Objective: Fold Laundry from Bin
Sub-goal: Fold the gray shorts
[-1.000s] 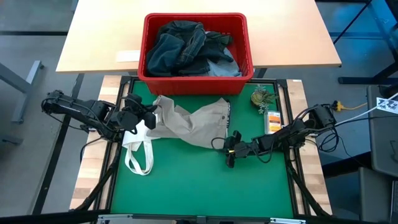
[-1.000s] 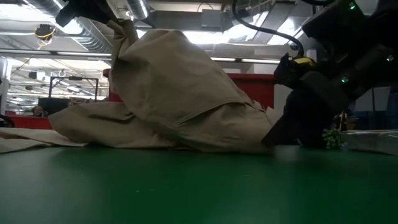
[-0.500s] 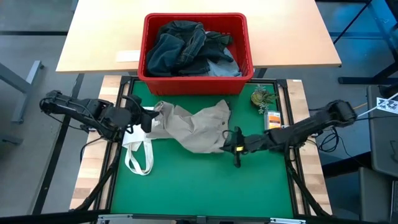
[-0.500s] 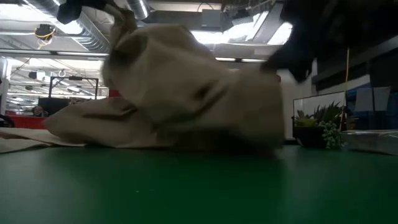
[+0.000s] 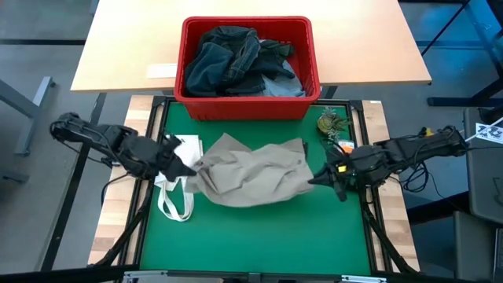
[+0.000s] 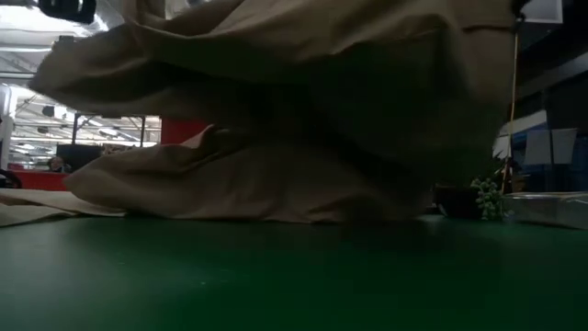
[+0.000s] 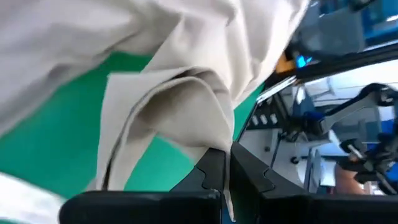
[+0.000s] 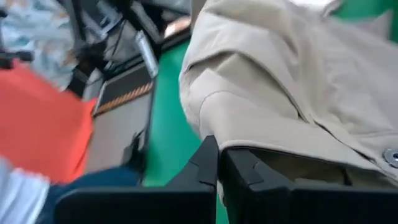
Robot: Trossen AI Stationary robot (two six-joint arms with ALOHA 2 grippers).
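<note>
**Beige trousers held at both ends over the mat; bin still full**

High view. Green mat on a framed work table, a wooden table behind it carrying the red bin. Bin contents: dark navy jeans and a light blue piece, heaped and unfolded. On the mat: beige trousers, bunched, stretched between the arms. Left gripper at the trousers' left edge, right gripper at their right edge, near a small potted plant. A white tote bag lies under the left end.

Low view. Trousers partly raised, an upper fold hanging over a lower heap that rests on the mat.

Left wrist view. Fingers pressed together on a beige fold.

Right wrist view. Fingers pinched together on a hem of the trousers.

Progress, as judged: one garment out of the bin, no fold made; everything in the bin remains.

Change from a second ago: the right gripper, then apart near the trousers' lower right edge, has closed on the cloth and moved rightward; the trousers are now pulled wider and lifted.
</note>
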